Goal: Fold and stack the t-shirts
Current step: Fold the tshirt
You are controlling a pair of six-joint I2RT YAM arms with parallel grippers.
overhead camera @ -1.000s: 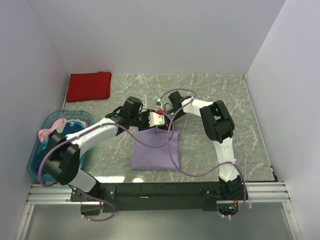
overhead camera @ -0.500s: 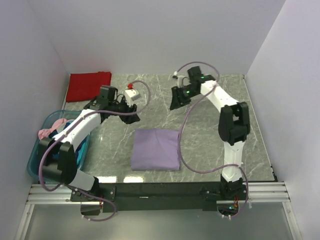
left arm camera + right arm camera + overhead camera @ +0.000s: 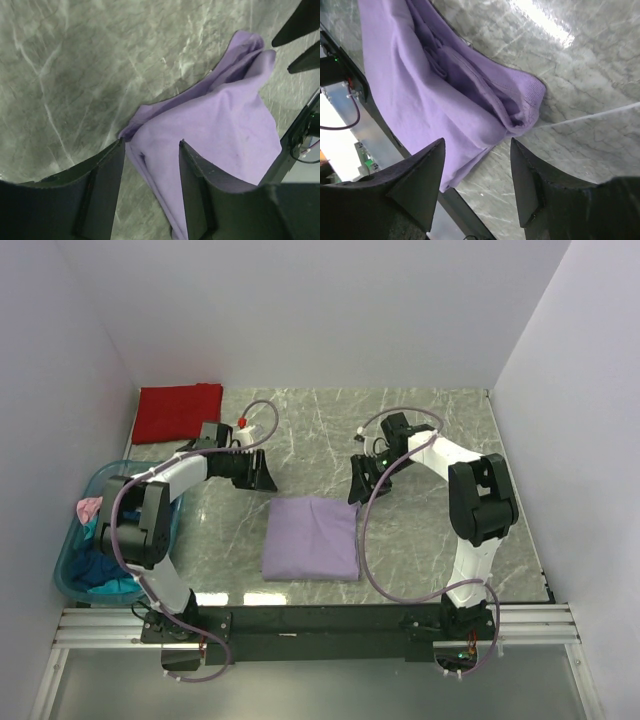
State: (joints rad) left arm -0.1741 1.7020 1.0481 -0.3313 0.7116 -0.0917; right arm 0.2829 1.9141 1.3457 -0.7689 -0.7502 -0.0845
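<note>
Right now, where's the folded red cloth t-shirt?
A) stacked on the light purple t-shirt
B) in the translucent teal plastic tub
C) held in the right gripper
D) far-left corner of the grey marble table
D: the folded red cloth t-shirt lies flat at the far-left corner of the grey marble table, apart from the light purple t-shirt and the translucent teal plastic tub.

1. I see the whole table (image 3: 430, 440) from the overhead camera, high above its near edge, tilted down and forward.
2. My left wrist camera peers down between its fingers (image 3: 100, 190), close over the tabletop.
3. My right wrist camera does likewise, from the opposite side.
4. All three show the purple shirt (image 3: 312, 537).
</note>
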